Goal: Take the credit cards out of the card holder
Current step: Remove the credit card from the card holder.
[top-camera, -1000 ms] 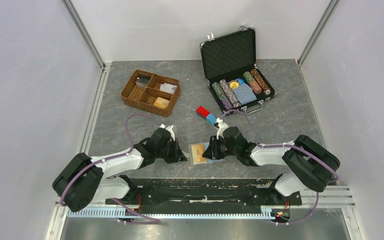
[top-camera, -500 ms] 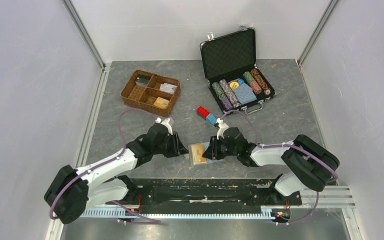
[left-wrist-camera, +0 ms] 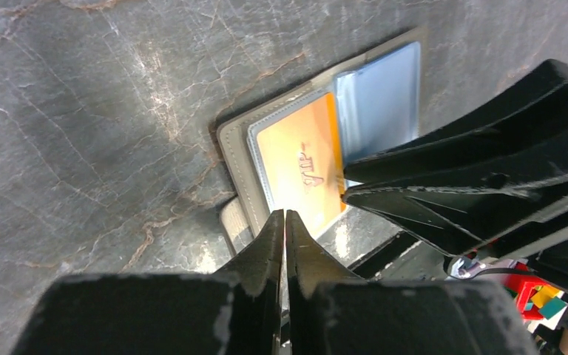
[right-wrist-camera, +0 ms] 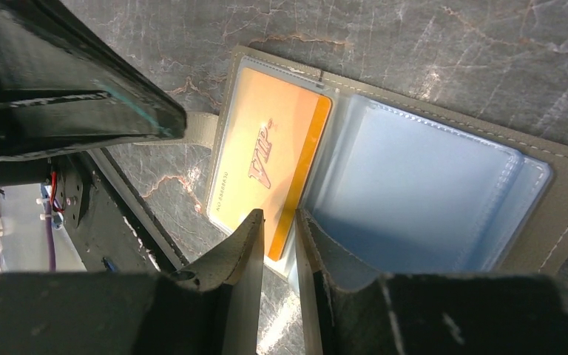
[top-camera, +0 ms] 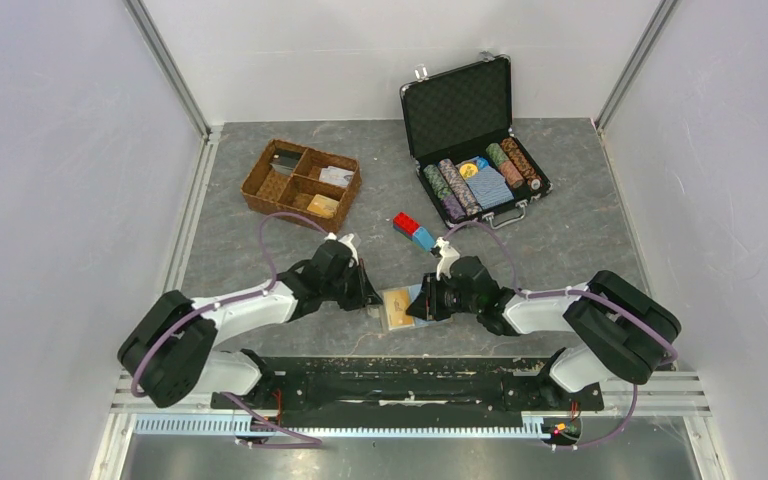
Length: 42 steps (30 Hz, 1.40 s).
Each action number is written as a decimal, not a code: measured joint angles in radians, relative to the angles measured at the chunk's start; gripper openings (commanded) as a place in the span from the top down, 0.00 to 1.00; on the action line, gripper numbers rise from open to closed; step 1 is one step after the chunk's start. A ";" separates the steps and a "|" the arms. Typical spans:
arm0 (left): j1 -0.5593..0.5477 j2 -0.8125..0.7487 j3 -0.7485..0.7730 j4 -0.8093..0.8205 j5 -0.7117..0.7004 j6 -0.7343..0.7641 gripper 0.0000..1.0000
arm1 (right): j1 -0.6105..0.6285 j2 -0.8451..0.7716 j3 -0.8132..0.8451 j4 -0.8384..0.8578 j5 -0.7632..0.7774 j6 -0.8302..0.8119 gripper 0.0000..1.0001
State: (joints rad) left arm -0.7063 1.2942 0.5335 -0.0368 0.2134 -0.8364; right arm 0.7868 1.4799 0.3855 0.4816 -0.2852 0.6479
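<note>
The card holder [top-camera: 384,300] lies open near the table's front edge, a grey-tan wallet [right-wrist-camera: 562,194] with a side tab [right-wrist-camera: 198,127]. An orange-gold VIP credit card [right-wrist-camera: 266,151] sits in its left clear sleeve [left-wrist-camera: 299,159]. Light blue plastic sleeves fill the right side [left-wrist-camera: 381,92]. My left gripper [left-wrist-camera: 285,213] is shut, its tips at the orange card's near edge, with nothing seen between them [top-camera: 370,299]. My right gripper [right-wrist-camera: 277,216] stands narrowly open over the wallet's middle, straddling the orange card's striped edge [top-camera: 423,301]. The two grippers face each other across the wallet.
A brown wicker tray [top-camera: 255,183] with small items stands at the back left. An open black chip case [top-camera: 457,105] with poker chips is at the back right. Red and blue blocks [top-camera: 412,229] lie just behind the grippers. A black rail [top-camera: 400,380] runs in front.
The left gripper pulled back a little and opened, then returned to the wallet's left side and shut. The right gripper and the wallet stayed where they were.
</note>
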 measured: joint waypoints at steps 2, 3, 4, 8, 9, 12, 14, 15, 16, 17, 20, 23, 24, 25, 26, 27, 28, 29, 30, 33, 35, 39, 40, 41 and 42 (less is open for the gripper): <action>-0.002 0.029 -0.010 0.029 0.005 0.000 0.94 | -0.004 -0.001 -0.008 0.012 -0.005 0.005 0.75; -0.002 0.042 -0.015 0.046 0.008 0.000 0.94 | -0.006 -0.002 -0.013 0.019 -0.009 0.008 0.75; -0.003 0.057 -0.021 0.064 0.010 0.000 0.95 | -0.008 -0.002 -0.017 0.026 -0.010 0.011 0.75; -0.003 0.101 -0.039 0.121 0.026 0.000 0.95 | -0.013 -0.002 -0.025 0.041 -0.018 0.019 0.74; -0.003 0.109 -0.043 0.132 0.029 -0.001 0.95 | -0.013 -0.002 -0.026 0.042 -0.019 0.021 0.75; -0.003 0.125 -0.058 0.166 0.033 -0.005 0.95 | -0.017 -0.002 -0.026 0.043 -0.029 0.026 0.73; -0.003 0.128 -0.064 0.183 0.034 -0.009 0.95 | -0.019 -0.002 -0.026 0.044 -0.032 0.031 0.73; -0.004 0.131 -0.068 0.193 0.034 -0.010 0.95 | -0.020 -0.002 -0.026 0.045 -0.033 0.034 0.73; -0.004 0.134 -0.069 0.202 0.035 -0.011 0.95 | -0.022 0.000 -0.026 0.045 -0.035 0.037 0.72; -0.005 0.138 -0.071 0.212 0.037 -0.012 0.95 | -0.024 0.001 -0.026 0.047 -0.037 0.040 0.70; -0.007 0.150 -0.074 0.239 0.044 -0.013 0.95 | -0.029 0.008 -0.026 0.048 -0.043 0.051 0.69; -0.008 0.157 -0.077 0.256 0.050 -0.013 0.95 | -0.035 0.009 -0.026 0.045 -0.047 0.068 0.69; -0.008 0.157 -0.077 0.258 0.050 -0.013 0.95 | -0.037 0.009 -0.025 0.041 -0.047 0.072 0.69; -0.008 0.158 -0.079 0.262 0.050 -0.014 0.95 | -0.038 0.009 -0.024 0.037 -0.046 0.076 0.70; -0.009 0.158 -0.081 0.265 0.050 -0.014 0.95 | -0.038 0.009 -0.022 0.031 -0.042 0.080 0.70; -0.009 0.158 -0.082 0.268 0.049 -0.014 0.95 | -0.038 0.009 -0.018 0.022 -0.038 0.084 0.70; -0.009 0.157 -0.083 0.269 0.050 -0.014 0.96 | -0.038 0.009 -0.014 0.014 -0.034 0.086 0.70; -0.009 0.157 -0.083 0.269 0.049 -0.014 0.96 | -0.038 0.009 -0.010 0.004 -0.032 0.086 0.70; -0.009 0.157 -0.084 0.270 0.049 -0.014 0.96 | -0.038 0.009 -0.006 -0.005 -0.031 0.087 0.71; -0.010 0.157 -0.085 0.274 0.049 -0.014 0.97 | -0.038 0.009 0.007 -0.033 -0.026 0.090 0.71; -0.010 0.157 -0.087 0.277 0.049 -0.014 0.97 | -0.038 0.008 0.014 -0.050 -0.019 0.090 0.71; -0.010 0.157 -0.088 0.278 0.049 -0.014 0.98 | -0.038 0.005 0.030 -0.081 -0.001 0.088 0.71; -0.010 0.157 -0.088 0.279 0.049 -0.015 0.98 | -0.038 0.005 0.034 -0.089 0.004 0.087 0.70; -0.011 0.158 -0.088 0.280 0.049 -0.015 0.98 | -0.038 0.003 0.039 -0.100 0.012 0.084 0.70; -0.012 0.159 -0.088 0.283 0.049 -0.015 0.98 | -0.038 0.002 0.043 -0.108 0.021 0.082 0.70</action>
State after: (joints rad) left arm -0.7185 1.4536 0.4454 0.2459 0.2623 -0.8516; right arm 0.7490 1.4815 0.4286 0.3737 -0.2642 0.7296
